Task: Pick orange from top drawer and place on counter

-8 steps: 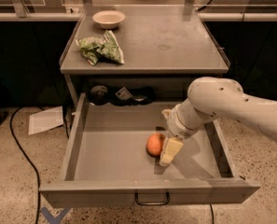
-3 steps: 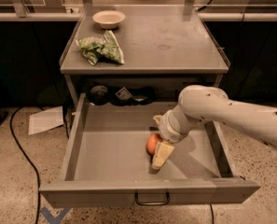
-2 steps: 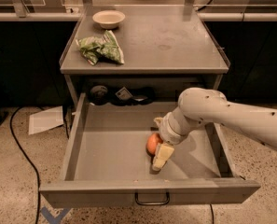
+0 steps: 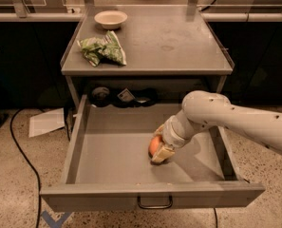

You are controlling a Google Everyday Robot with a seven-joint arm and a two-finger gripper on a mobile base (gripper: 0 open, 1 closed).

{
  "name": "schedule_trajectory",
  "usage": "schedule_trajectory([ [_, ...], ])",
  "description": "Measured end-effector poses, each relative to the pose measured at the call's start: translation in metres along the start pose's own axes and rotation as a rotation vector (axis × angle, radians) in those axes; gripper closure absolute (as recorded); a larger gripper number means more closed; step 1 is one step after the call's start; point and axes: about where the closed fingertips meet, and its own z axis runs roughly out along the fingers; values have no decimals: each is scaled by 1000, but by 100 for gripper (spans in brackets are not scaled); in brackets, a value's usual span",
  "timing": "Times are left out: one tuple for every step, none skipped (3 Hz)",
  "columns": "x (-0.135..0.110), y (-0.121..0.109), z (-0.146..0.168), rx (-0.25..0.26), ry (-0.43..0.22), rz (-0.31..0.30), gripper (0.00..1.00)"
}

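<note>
The orange lies on the floor of the open top drawer, right of its middle. My gripper reaches down into the drawer from the right on a white arm. Its fingers sit on either side of the orange, closing on it, and cover the fruit's right half. The orange still rests on the drawer floor. The counter is the grey top right above the drawer.
A beige bowl and a crumpled green bag sit on the counter's left part. Dark items lie at the drawer's back. A sheet of paper and a black cable lie on the floor to the left.
My gripper has moved left onto the orange and its fingers have drawn in around it. In the last second the arm has hardly moved. The orange has stayed in place.
</note>
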Motion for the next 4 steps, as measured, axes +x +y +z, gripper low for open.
schedule_trajectory([
  [0, 0, 0, 0, 0, 0, 65],
  [-8, -1, -14, -11, -25, 8, 89],
  [-26, -10, -57, -19, -88, 10, 100],
  [-49, -27, -115, 15, -194, -5, 100],
])
